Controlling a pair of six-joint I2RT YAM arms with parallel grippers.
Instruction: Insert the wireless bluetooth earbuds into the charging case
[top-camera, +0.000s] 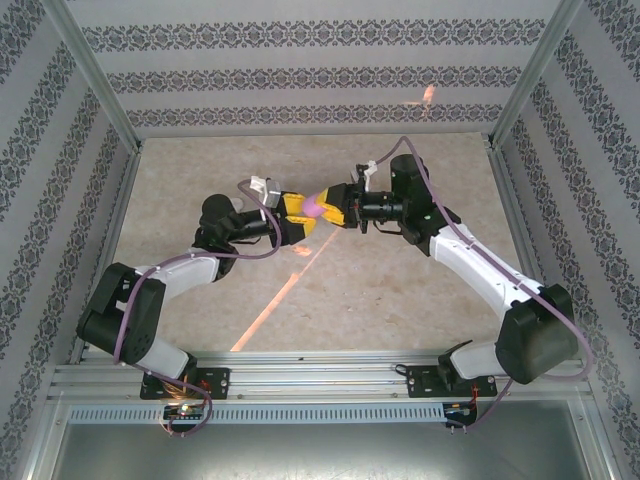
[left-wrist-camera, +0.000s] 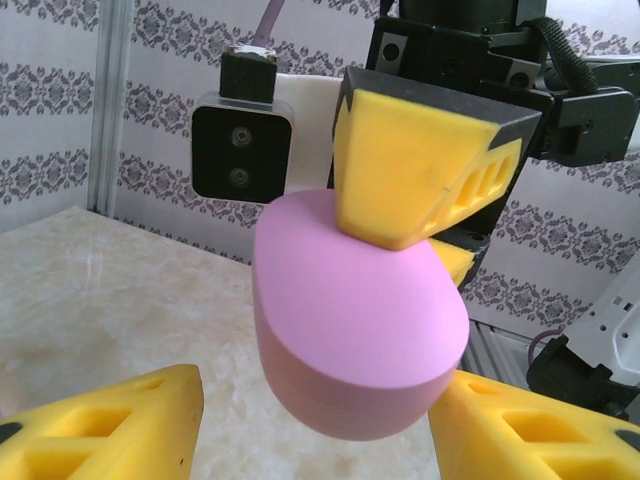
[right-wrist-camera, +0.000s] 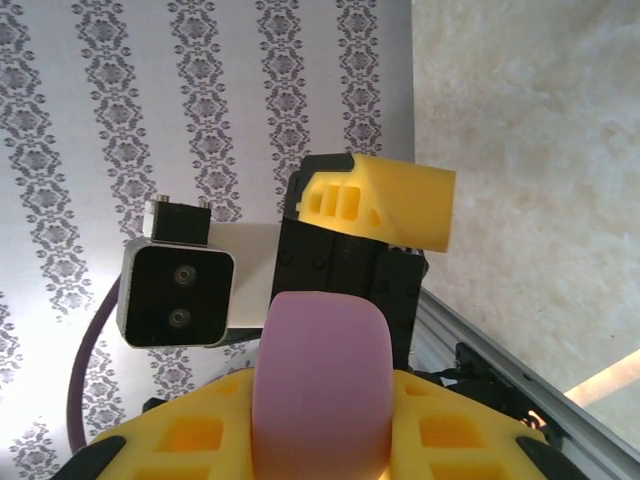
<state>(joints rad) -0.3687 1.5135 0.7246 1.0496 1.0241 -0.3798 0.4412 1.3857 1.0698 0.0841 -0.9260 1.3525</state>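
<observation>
left wrist: charging case (left-wrist-camera: 350, 320) gripped by right jaws, apparently between left jaws.

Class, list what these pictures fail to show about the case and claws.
Inside the charging case: left wrist view, opaque shell hides it.
Its lower end: right wrist view, bottom edge and right claw hide it.
Finger bases of left claw: left wrist view, cut off below.
</observation>
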